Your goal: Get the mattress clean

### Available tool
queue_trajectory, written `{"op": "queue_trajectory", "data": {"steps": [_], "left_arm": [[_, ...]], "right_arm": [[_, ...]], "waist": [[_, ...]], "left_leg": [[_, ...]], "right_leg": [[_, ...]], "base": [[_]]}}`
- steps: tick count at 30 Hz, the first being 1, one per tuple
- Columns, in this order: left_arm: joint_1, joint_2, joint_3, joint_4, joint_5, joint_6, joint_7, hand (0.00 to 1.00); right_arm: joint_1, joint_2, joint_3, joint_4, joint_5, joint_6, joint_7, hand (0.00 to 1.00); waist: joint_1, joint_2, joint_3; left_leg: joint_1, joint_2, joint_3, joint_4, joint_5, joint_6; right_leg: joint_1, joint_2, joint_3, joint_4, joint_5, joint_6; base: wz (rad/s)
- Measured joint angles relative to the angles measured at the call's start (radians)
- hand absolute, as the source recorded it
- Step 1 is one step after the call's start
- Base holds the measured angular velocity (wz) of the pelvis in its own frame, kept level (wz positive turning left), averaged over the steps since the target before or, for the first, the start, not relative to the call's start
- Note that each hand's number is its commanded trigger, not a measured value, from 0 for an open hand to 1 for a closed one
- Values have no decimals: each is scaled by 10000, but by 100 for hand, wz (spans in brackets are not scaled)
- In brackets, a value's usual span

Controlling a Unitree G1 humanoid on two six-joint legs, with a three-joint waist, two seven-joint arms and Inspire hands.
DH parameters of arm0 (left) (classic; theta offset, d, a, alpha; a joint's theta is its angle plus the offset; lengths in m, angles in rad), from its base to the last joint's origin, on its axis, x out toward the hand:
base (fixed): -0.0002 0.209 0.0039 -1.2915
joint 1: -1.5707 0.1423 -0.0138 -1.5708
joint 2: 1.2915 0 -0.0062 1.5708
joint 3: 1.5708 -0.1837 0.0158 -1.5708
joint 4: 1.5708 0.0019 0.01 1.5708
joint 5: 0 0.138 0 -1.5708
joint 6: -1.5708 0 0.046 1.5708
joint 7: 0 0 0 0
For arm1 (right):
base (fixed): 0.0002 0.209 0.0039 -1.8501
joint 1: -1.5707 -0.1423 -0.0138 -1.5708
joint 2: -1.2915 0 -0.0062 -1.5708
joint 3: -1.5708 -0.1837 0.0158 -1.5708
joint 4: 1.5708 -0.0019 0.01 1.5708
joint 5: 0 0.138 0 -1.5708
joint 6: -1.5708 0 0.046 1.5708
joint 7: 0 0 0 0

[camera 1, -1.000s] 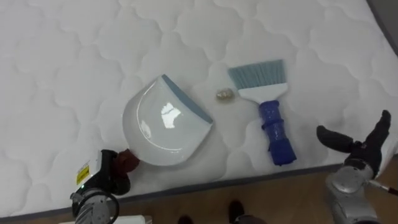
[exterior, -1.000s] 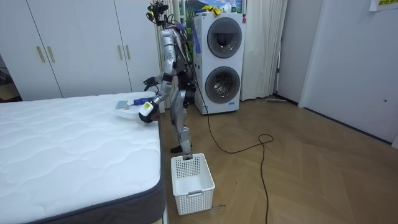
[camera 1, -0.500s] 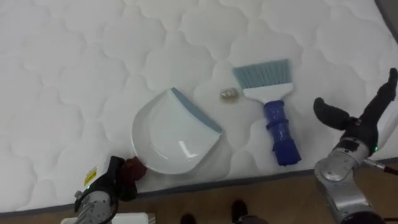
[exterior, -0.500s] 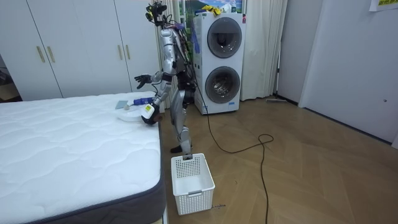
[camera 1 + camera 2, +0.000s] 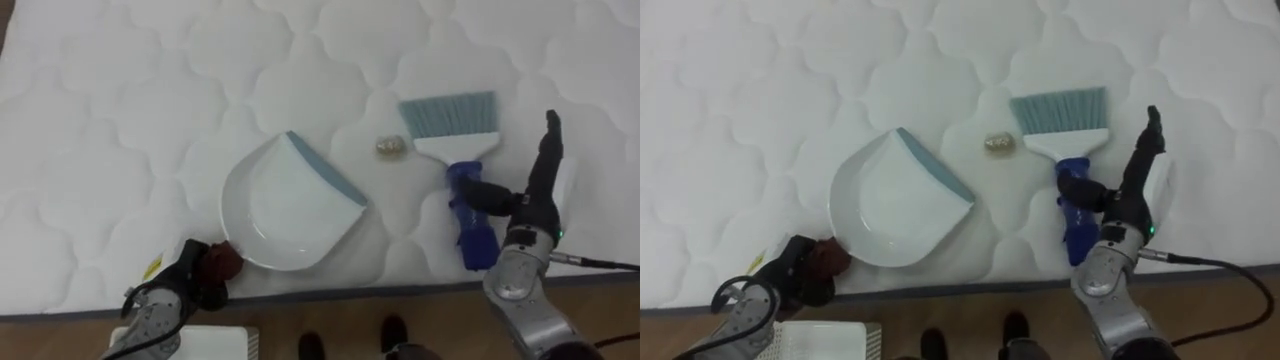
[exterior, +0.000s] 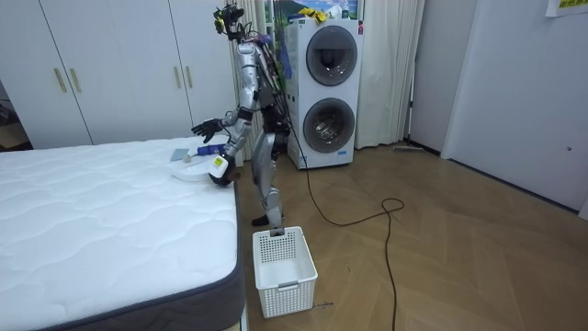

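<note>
So the robot's standing at the side of the bed (image 5: pixel 120 100), near its corner, looking down at the white quilted mattress. The stacked washer and dryer (image 6: pixel 329 92) are right behind it, and there's a white basket (image 6: pixel 285 262) on the floor by the bed's edge.

On the mattress there's a white dustpan (image 5: pixel 285 210) with a blue lip, lying flat near the edge closest to the robot. The left hand (image 5: pixel 185 288) is down at that edge with its fingers curled round the dustpan's reddish handle, so it's got a grip on it.

Off the lip side of the dustpan is a small crumpled scrap (image 5: pixel 390 146), sitting between the dustpan and the brush (image 5: pixel 458 150) and not touching either one. The brush lies flat too, with its pale blue bristles pointing away from the robot and its dark blue handle pointing back toward the bed's edge.

The right hand (image 5: pixel 532 205) is just beside the brush handle on the outer side. It's open, fingers straight and pointing up the bed, thumb spread out sideways across toward the handle. It isn't holding anything. The thumb overlaps the handle from this angle, but I honestly can't tell if it's actually touching or just hovering above it.
</note>
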Motion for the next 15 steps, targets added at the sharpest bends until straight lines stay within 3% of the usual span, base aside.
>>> {"op": "queue_trajectory", "data": {"steps": [2,3,15], "left_arm": [[-100,38,0,-1,-82,-2,-145,100],[-100,62,-1,3,-99,-4,-182,100],[-140,210,-203,-18,-203,-44,-495,100]], "right_arm": [[-16,1,75,78,36,5,264,0],[-21,1,130,126,38,5,445,0],[-238,-7,497,759,41,11,1401,0]], "waist": [[26,5,86],[26,6,93],[63,17,85]], "left_leg": [[-14,26,12,63,-36,2],[-18,30,22,69,-36,2],[-50,56,35,72,-58,-3]], "right_leg": [[10,2,-23,14,-11,3],[6,3,-22,13,-11,3],[36,13,-86,-2,-9,-1]], "base": [[0],[0],[0]]}}
